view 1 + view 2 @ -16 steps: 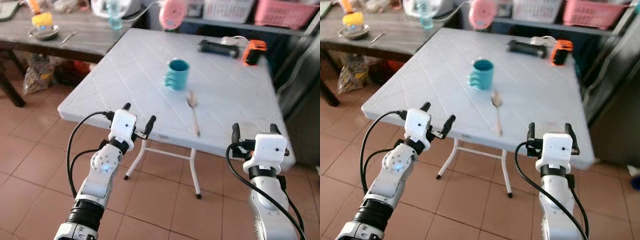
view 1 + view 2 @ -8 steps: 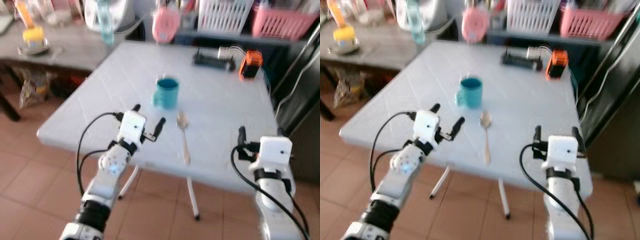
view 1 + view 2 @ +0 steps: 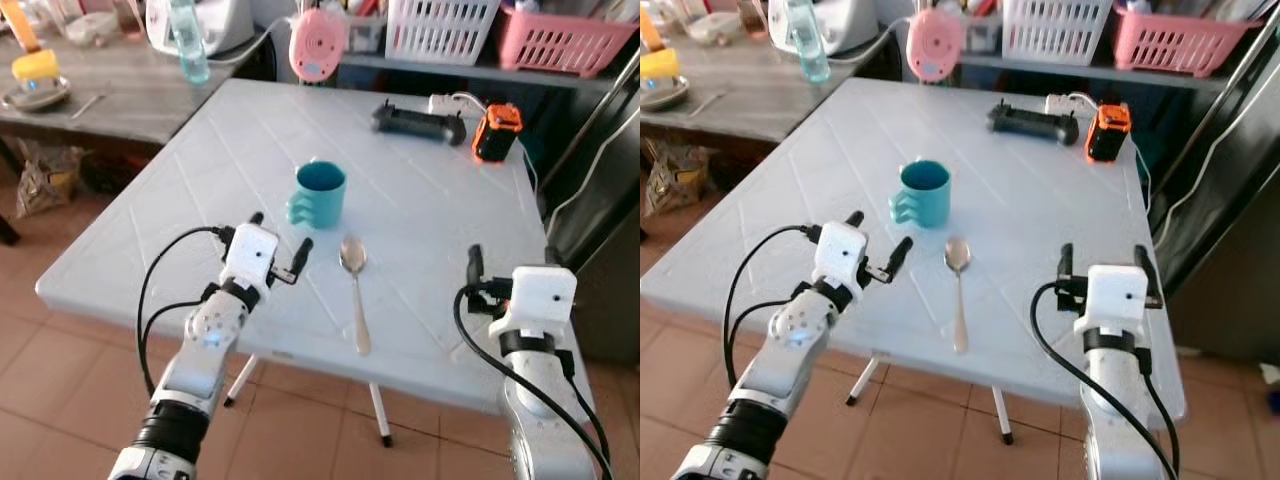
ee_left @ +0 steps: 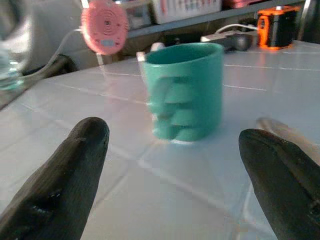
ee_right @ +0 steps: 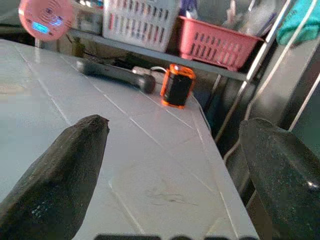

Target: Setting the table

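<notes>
Left eye view shows a pale white table (image 3: 200,190) with thin diagonal lines on its top. Near the middle of it stands a teal mug (image 3: 319,194), upright, with a ribbed handle that points to the robot's left; the inside looks empty as far as can be seen. Just beside the mug, on the robot's side and a little to the right, lies a metal spoon (image 3: 353,289). Its bowl is toward the mug and its long handle points toward the table's near edge. The spoon does not touch the mug.

The left gripper (image 3: 279,246) is over the near part of the table, close to the mug, and its two black fingers are spread wide apart and hold nothing. In the left wrist view the mug (image 4: 184,90) stands between the two fingers (image 4: 65,180), apart from both.

The right gripper (image 3: 510,262) is over the near right corner of the table, also with its fingers wide apart and empty.

At the far edge of the table lie a black device (image 3: 418,122) and an orange device (image 3: 497,131), and a pink round object (image 3: 317,44) is behind the far edge.
</notes>
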You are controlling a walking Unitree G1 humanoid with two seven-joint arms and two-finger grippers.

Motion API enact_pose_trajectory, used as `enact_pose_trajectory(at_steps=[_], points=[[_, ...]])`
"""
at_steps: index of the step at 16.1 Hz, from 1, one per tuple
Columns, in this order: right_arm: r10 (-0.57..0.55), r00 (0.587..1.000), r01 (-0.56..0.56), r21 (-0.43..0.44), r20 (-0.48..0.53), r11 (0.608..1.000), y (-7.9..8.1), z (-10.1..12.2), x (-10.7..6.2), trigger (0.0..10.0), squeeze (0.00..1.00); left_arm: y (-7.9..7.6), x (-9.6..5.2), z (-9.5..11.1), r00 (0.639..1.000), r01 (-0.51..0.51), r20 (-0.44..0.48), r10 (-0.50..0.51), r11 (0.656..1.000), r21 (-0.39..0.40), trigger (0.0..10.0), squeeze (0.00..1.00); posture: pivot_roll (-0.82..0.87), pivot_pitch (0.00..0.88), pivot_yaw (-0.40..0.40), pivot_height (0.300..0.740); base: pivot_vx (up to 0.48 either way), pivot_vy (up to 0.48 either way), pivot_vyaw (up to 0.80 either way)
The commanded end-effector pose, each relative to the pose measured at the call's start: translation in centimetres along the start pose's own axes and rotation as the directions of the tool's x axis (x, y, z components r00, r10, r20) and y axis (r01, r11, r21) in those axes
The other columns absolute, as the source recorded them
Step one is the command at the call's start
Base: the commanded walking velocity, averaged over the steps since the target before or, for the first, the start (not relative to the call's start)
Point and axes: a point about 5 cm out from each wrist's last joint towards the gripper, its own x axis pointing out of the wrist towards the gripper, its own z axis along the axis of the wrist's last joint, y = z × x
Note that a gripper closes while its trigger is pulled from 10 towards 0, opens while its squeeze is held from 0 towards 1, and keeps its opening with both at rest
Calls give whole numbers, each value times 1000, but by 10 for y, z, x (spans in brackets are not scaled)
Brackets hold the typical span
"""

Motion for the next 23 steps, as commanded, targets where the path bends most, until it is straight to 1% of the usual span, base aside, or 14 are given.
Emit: enact_pose_trajectory(at_steps=[1, 5, 15, 23], points=[[15, 1000, -15, 3, 3, 1000, 4, 1, 1, 10000, 0, 6, -1, -2, 1000, -17, -21, 18, 1000, 3, 10000, 0, 194, 88, -8, 740, 0, 0, 0], [5, 1000, -5, 20, 1, 1000, 4, 2, 3, 10000, 0, 2, 0, -2, 1000, 1, -29, -1, 1000, 3, 10000, 0, 196, 85, -5, 740, 0, 0, 0], [-13, 1000, 13, 29, -4, 999, 4, 1, 1, 10000, 0, 1, 1, -1, 999, 21, -36, -21, 1000, 16, 10000, 0, 195, 89, 12, 740, 0, 340, 0], [-22, 1000, 23, 31, -15, 999, 4, -1, -3, 10000, 0, -3, 2, -2, 999, 33, -43, -32, 999, 24, 10000, 0, 190, 97, 16, 740, 0, 410, -542]])
